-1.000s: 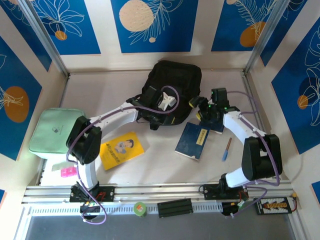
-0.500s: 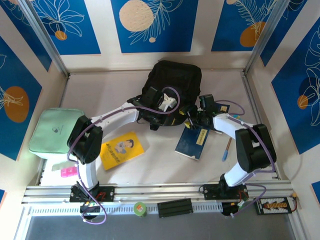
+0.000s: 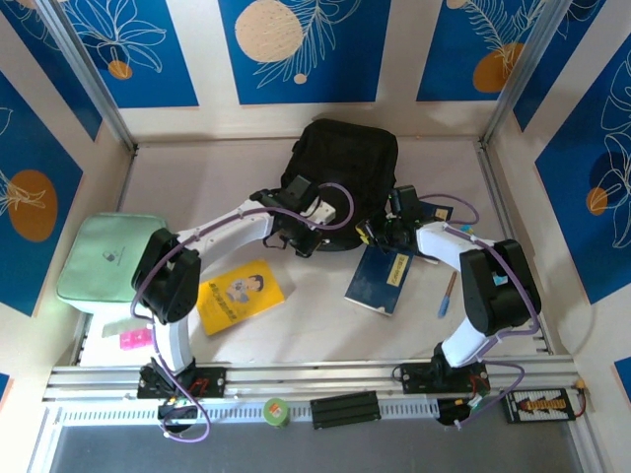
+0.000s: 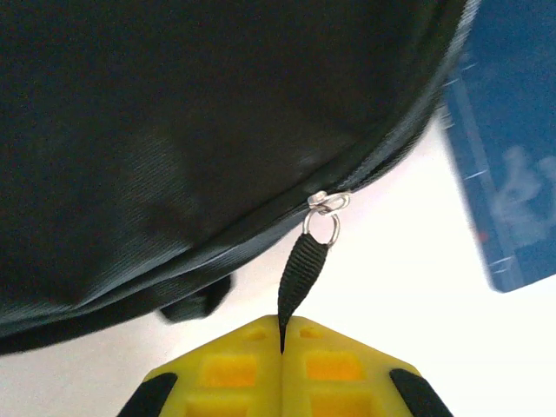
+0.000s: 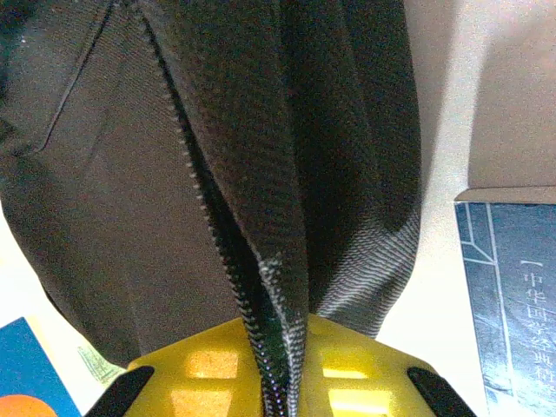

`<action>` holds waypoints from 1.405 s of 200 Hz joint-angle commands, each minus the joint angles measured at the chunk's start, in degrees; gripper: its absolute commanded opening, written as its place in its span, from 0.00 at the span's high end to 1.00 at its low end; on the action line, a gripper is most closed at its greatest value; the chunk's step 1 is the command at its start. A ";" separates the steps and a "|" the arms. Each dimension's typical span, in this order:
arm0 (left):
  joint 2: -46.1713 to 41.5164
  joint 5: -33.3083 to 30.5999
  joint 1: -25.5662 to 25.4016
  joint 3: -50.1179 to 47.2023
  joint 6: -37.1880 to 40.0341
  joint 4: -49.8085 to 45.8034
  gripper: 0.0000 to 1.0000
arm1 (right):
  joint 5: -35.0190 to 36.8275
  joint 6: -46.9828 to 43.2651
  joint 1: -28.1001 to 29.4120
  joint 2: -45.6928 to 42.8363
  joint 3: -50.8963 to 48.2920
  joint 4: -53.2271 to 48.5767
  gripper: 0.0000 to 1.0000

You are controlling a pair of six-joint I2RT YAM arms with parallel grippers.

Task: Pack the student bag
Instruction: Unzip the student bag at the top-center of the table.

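Open a second ago, right gripper (image 5: 274, 347) now clamps student bag (image 3: 345, 158) fabric beside the zip (image 5: 207, 208); left gripper (image 4: 282, 347) pinches the pull strap (image 4: 304, 265), so unzipping looks ready.

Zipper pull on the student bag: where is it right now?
In the left wrist view the zipper pull hangs off the near edge of the student bag, its strap pinched in the left claw, blue book to its right.

You have the left gripper (image 4: 282, 337) pinched on the black zipper pull (image 4: 303, 265) at six o'clock. The student bag (image 4: 174, 130) spreads from nine to one, with a blue book (image 4: 512, 174) at three.
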 commanded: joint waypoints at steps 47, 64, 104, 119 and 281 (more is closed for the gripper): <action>-1.11 -13.61 4.41 -0.12 4.58 -6.76 1.00 | 3.28 -3.96 -1.30 0.00 1.40 -3.03 0.88; -1.78 -12.59 5.11 0.12 4.26 -6.80 1.00 | 3.30 -4.55 -1.58 0.03 1.64 -2.61 0.89; -7.52 -1.51 4.81 -3.54 3.23 -5.95 1.00 | -0.86 -8.34 -1.40 2.13 4.30 0.69 0.89; -10.47 5.48 4.77 -6.87 1.53 -4.90 1.00 | -2.23 -9.86 -1.46 2.92 5.66 0.68 0.89; 0.01 16.68 -1.43 3.30 -6.71 6.63 1.00 | -2.88 -18.92 -7.48 -6.03 6.02 -10.56 0.36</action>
